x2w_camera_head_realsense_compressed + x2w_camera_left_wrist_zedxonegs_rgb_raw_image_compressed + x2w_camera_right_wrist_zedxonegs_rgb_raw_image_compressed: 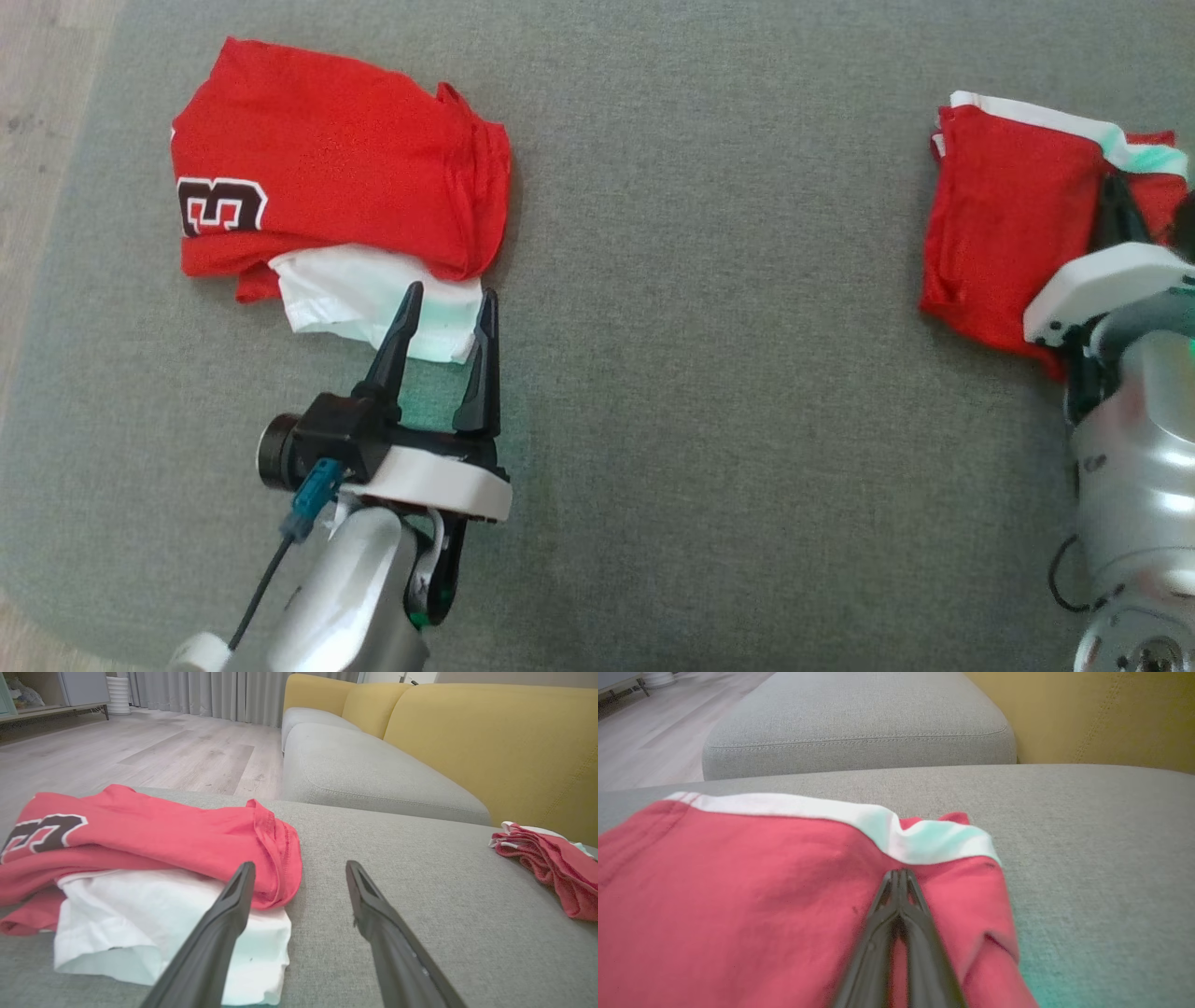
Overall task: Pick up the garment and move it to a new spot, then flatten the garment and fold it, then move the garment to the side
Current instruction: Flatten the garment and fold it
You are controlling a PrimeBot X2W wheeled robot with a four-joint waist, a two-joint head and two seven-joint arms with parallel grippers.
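A folded red garment (1008,205) with a white and mint band lies at the right of the grey cushion (709,373). My right gripper (1111,182) is shut with its tips on the garment's far edge (738,882). The band puckers at the closed tips (900,872), so fabric looks pinched. A second red garment (327,159) with a black and white number lies at the left over a white piece (355,289). My left gripper (451,294) stands open at that white piece's near edge, one finger over it (300,865), holding nothing. The left wrist view shows the right garment (551,863) too.
The wooden floor (37,112) runs along the cushion's left edge. The left wrist view shows a yellow backrest (490,742) and another grey seat cushion (373,770) beyond. Bare grey fabric spans the middle between the two garments.
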